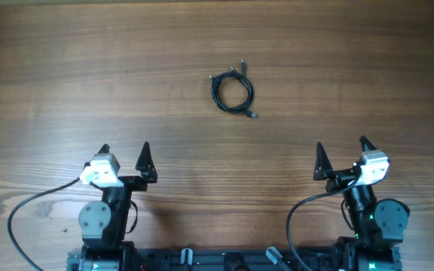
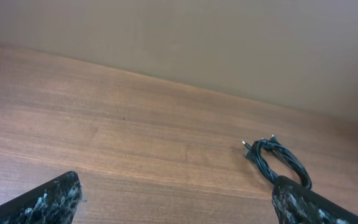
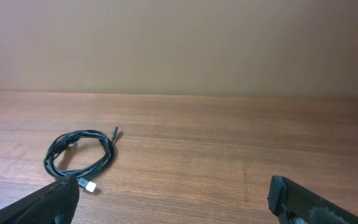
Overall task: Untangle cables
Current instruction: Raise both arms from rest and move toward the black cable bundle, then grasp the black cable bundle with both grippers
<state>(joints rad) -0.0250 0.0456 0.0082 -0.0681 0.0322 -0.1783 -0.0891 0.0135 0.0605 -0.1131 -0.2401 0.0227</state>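
Wooden table (image 1: pixel 353 60), coiled cables (image 1: pixel 216 90), beige wall (image 3: pixel 179 43) only in wrist views

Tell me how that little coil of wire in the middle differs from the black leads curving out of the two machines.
The cables are about as thin as the arm leads. The cables lie loose in a small ring, plug tips free; each arm lead sweeps one wide arc, attached to its arm. The cables sit in the middle of the table, the arm leads at its near edge. Both are black.
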